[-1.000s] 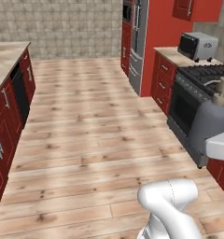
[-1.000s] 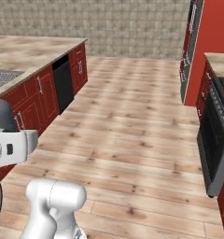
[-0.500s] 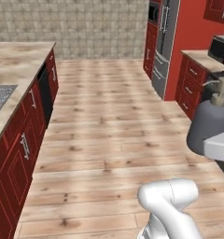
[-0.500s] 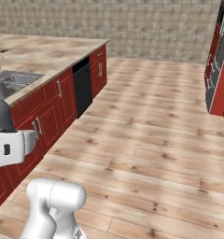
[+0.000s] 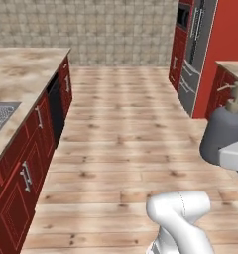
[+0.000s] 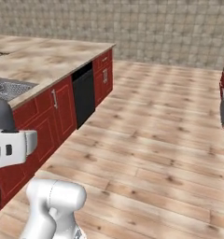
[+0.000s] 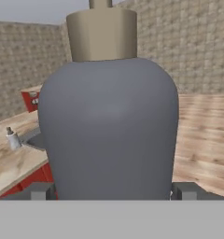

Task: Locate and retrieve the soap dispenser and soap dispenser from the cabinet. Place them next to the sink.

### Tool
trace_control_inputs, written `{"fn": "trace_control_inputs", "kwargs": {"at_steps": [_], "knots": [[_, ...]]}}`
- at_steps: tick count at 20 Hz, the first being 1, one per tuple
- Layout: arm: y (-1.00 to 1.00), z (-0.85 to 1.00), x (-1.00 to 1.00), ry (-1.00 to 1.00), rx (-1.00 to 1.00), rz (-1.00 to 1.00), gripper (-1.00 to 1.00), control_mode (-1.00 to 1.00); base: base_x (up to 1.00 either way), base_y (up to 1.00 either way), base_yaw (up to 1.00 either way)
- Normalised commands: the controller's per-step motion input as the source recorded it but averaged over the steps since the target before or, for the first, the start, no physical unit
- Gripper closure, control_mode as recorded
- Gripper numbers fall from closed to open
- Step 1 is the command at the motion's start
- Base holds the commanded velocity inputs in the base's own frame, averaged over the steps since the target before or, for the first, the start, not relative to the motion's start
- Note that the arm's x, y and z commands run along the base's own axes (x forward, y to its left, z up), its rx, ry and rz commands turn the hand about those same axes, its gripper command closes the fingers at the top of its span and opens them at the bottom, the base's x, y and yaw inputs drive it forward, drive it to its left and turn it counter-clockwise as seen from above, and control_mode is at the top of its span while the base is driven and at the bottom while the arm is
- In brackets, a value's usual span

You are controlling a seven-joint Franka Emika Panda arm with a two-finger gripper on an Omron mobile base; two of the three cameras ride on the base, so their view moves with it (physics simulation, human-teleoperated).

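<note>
Wood-plank floor (image 5: 126, 134), tiled wall (image 5: 106, 30), apparently red base cabinets (image 6: 53, 112).

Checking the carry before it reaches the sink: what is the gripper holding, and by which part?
The gripper holds the dark grey soap dispenser low on its body, a finger at each side.

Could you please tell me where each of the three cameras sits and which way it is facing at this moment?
Left base view: behind the arm's left, looking down the wooden floor; white arm at lower right, holding the dark grey round-shouldered soap dispenser.
Right base view: behind the arm's right, facing the red base units and steel sink; arm at lower left.
Hand view: on the hand, close on the dispenser between the gripper fingertips.
Shared: the dispenser, floor, tiled wall.
</note>
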Motion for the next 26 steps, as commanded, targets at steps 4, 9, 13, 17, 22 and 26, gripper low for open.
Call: {"fn": "trace_control_inputs", "kwargs": {"at_steps": [4,9,13,17,22,26], "knots": [[0.0,0.0,0.0,0.0,0.0,0.0,1.0,1.0,1.0,0.08,0.23],[0.0,0.0,0.0,0.0,0.0,0.0,1.0,1.0,0.5,0.25,0.36],[0.0,0.0,0.0,0.0,0.0,0.0,1.0,1.0,0.0,0.03,0.5],[0.0,0.0,0.0,0.0,0.0,0.0,1.0,1.0,0.0,0.03,0.5],[0.0,0.0,0.0,0.0,0.0,0.0,1.0,1.0,0.0,0.06,0.5],[0.0,0.0,0.0,0.0,0.0,0.0,1.0,1.0,0.0,0.13,0.5]]}}
